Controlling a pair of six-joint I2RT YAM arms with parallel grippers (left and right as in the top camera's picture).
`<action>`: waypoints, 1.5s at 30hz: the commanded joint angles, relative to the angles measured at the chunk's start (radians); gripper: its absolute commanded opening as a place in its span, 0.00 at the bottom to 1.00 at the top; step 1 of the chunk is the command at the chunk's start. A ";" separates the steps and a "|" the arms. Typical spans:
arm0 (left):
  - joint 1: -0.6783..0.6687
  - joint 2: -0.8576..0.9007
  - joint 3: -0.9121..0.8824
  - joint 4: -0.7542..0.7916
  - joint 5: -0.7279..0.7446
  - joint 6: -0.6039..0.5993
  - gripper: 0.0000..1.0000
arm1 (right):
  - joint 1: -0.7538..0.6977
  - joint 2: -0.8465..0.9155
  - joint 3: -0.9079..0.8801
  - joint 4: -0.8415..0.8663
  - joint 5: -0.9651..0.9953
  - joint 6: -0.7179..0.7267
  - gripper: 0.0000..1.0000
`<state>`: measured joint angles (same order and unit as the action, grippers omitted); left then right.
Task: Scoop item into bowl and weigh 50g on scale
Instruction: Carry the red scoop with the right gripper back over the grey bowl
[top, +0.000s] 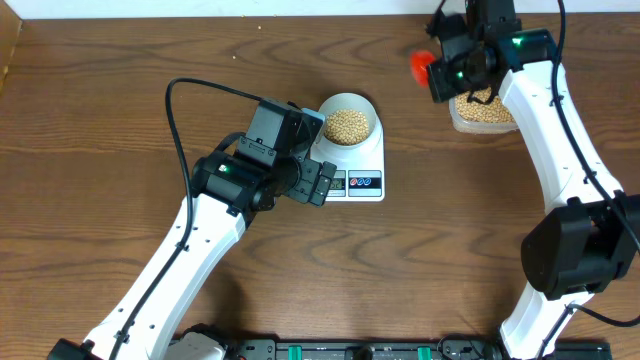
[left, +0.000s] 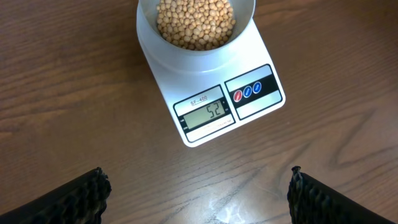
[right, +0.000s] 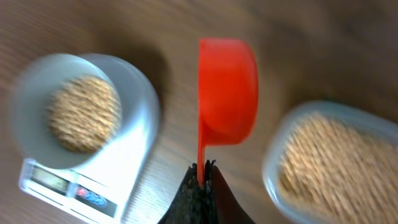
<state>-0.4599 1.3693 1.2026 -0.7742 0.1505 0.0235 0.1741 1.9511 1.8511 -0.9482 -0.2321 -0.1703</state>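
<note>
The pale bowl (top: 348, 122) sits on the white scale (top: 360, 178) and holds many tan beads (top: 348, 125). In the left wrist view the bowl (left: 198, 46) is at the top and the scale (left: 230, 102) reads 52. My left gripper (left: 198, 196) is open and empty above bare table, just in front of the scale. My right gripper (right: 203, 171) is shut on the handle of a red scoop (right: 227, 90), held between the bowl (right: 81, 112) and the clear tub of beads (right: 339, 165). The scoop (top: 422, 64) looks turned on its side.
The clear plastic tub (top: 482, 112) of beads stands at the back right, partly under my right arm. The left arm's black cable (top: 180, 130) loops over the table left of the scale.
</note>
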 joint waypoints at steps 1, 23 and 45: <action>0.005 0.003 -0.008 0.000 -0.009 0.001 0.93 | -0.011 -0.029 0.021 0.085 -0.195 -0.056 0.01; 0.005 0.003 -0.008 0.000 -0.009 0.001 0.93 | -0.077 -0.029 0.019 0.370 -0.311 0.016 0.01; 0.005 0.003 -0.008 0.000 -0.009 0.001 0.94 | 0.105 -0.025 0.018 -0.034 -0.230 -0.222 0.01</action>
<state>-0.4599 1.3693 1.2026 -0.7746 0.1509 0.0235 0.2455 1.9491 1.8523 -0.9699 -0.5560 -0.3225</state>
